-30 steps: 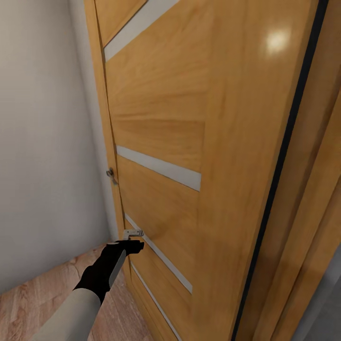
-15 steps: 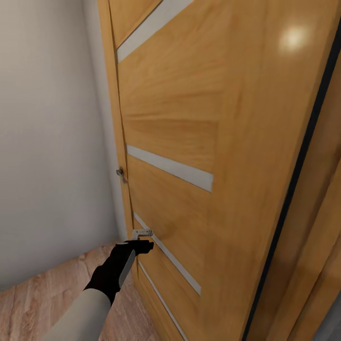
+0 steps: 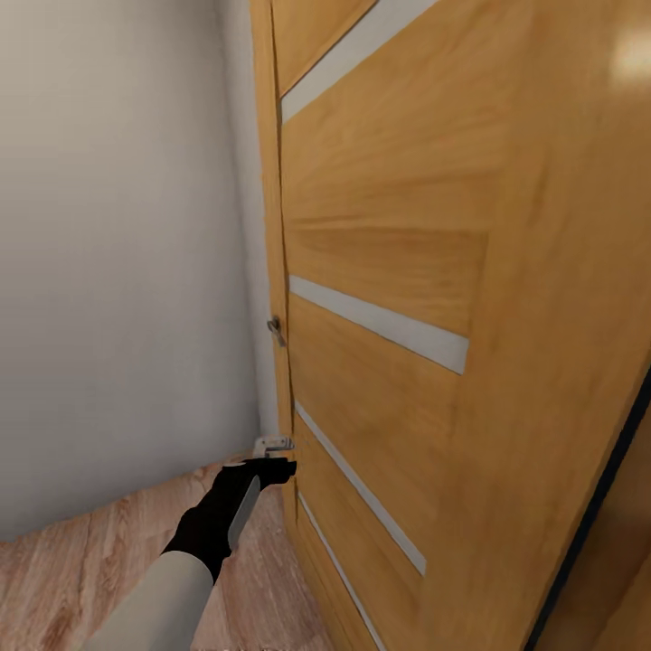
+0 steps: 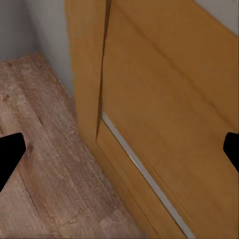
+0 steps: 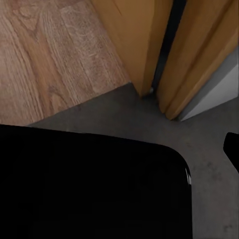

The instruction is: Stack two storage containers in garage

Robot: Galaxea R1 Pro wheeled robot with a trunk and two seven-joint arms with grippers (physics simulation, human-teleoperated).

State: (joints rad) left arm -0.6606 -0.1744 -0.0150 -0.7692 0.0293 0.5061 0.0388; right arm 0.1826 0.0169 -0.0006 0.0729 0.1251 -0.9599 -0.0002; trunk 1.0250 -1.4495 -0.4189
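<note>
Left gripper (image 3: 271,467) at lower left of frame, fingers spread wide, in free air clear of the door (image 3: 407,344), just under a small white bracket (image 3: 274,443). Right gripper: open, over the grey floor. Containers nowhere here; grey floor (image 5: 149,119) past the threshold.
</note>
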